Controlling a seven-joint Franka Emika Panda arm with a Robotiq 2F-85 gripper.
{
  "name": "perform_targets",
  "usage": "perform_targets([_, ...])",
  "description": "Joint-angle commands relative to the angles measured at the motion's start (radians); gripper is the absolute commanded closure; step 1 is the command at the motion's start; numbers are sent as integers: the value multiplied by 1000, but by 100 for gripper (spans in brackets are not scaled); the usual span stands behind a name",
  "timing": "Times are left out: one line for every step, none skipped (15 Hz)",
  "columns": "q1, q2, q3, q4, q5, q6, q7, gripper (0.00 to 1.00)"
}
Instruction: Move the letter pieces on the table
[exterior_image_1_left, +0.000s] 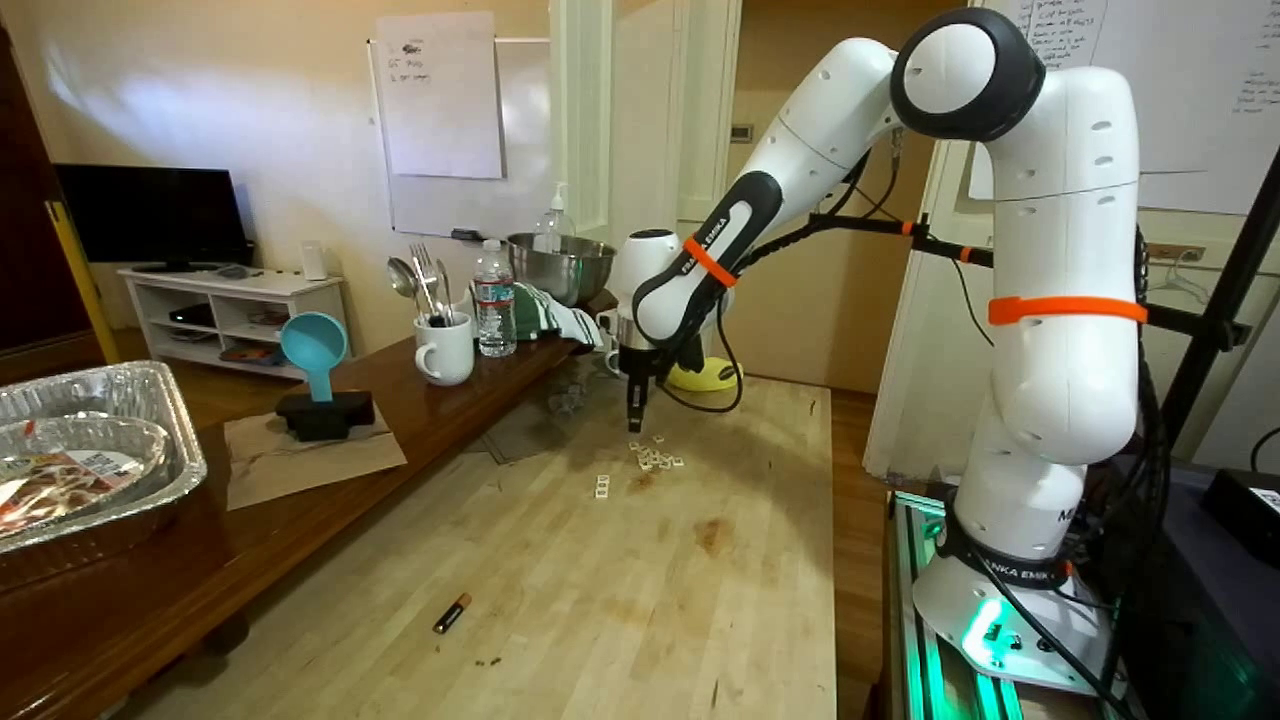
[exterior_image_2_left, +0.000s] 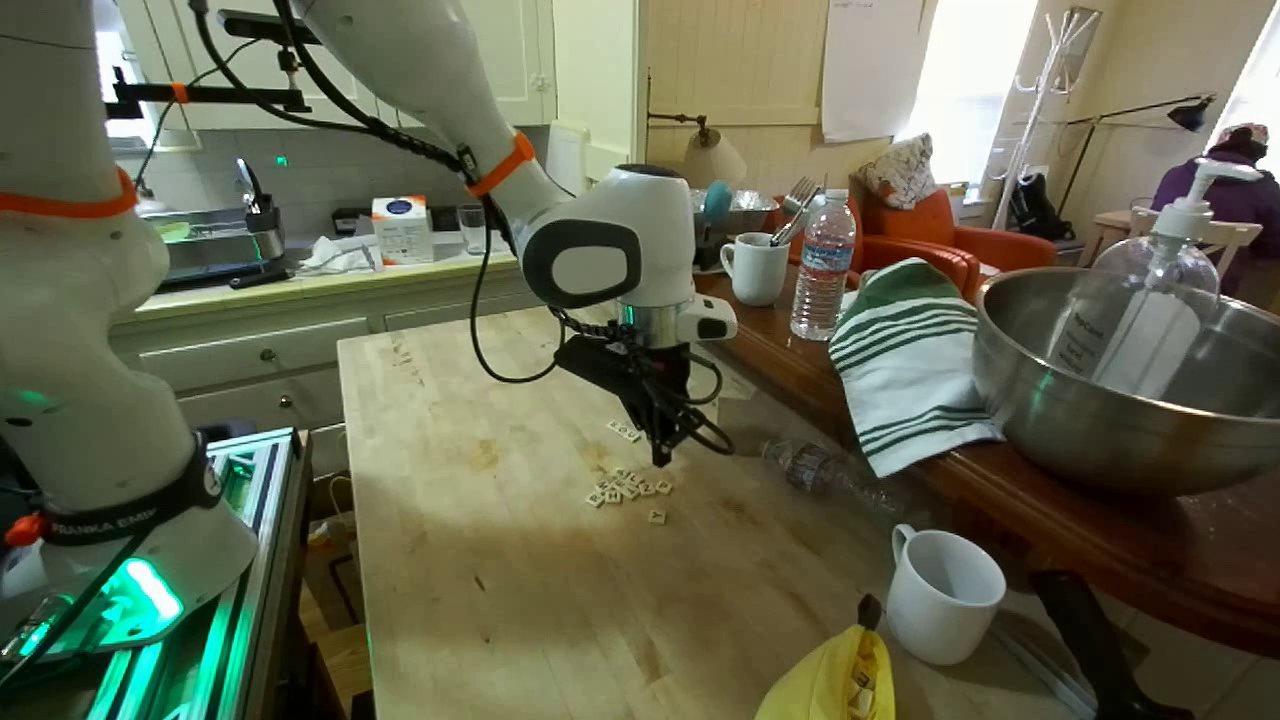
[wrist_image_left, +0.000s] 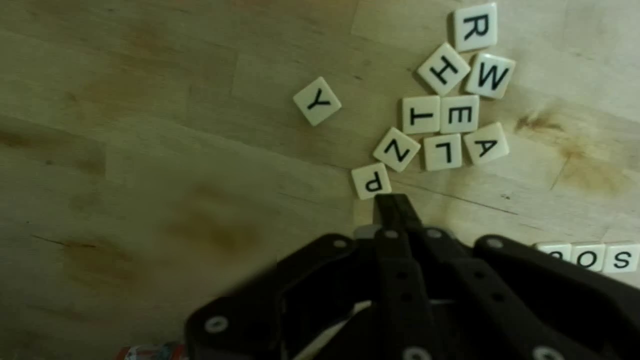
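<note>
In an exterior view, a battery (exterior_image_1_left: 452, 613) lies near on the table (exterior_image_1_left: 620, 620), left of a short row of letter pieces (exterior_image_1_left: 602, 491) set farther off; beyond and to the right is a loose cluster (exterior_image_1_left: 660, 461) of other pieces. Above the cluster's far left edge hangs the gripper (exterior_image_1_left: 635, 425), fingers pressed together, with a yellow pouch (exterior_image_1_left: 700, 378) farther right.

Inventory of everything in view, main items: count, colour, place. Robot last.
table: 1, light wood, beside dark counter
letter pieces: at least 13, cream, on table
battery: 1, black and copper, on table
pouch: 1, yellow, on table
mugs: 2, white, table and counter
upright water bottle: 1, clear, counter
bowl: 1, silver, counter
pump bottle: 1, clear, in bowl
towel: 1, green and white, counter
foil trays: 2, silver, counter
scoop: 1, blue, counter
arm: 1, white, beside table
gripper: 1, black, over table, jaws shut
</note>
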Motion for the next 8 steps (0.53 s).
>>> perform_targets([-16,-57,-3,-61,0,-29,-65,100])
perform_targets([-22,-69,2,-73,14,-42,-97,100])
perform_targets([-24,-77,3,-84,22,-52,-121,100])
perform_targets([-27,-83,4,-96,31,-55,-149,100])
perform_targets([-28,-87,3,-106,38,-71,-175,100])
perform_targets([-27,-92,0,-116,41,-83,-197,100])
perform_targets([-26,-97,-4,-125,40,-97,-214,100])
perform_targets([-26,-100,-6,-132,42,-111,-236,100])
